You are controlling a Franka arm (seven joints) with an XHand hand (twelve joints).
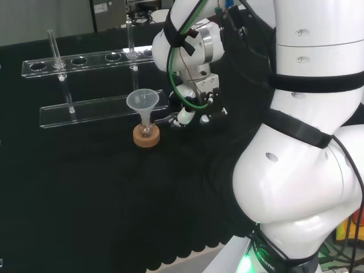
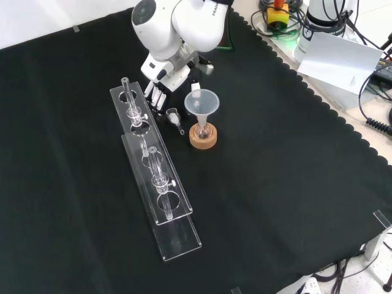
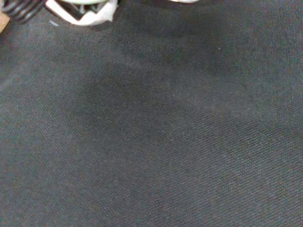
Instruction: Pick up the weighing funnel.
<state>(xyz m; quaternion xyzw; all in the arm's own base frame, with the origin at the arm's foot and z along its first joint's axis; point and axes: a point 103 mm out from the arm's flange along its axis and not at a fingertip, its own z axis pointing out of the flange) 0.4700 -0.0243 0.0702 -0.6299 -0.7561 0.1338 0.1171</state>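
The black and white robot hand [image 2: 158,93] hovers, fingers hanging fairly straight and empty, just behind, in the front view, the small clear weighing funnel [image 2: 174,116] lying on the black cloth [image 2: 275,184]. It looks like the approach step; next the hand must lower and close round the funnel.

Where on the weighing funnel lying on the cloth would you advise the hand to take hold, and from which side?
Probably the wider scoop end of the weighing funnel, from above: it lies flat between the rack and the funnel, its thin stem pointing away from the hand.
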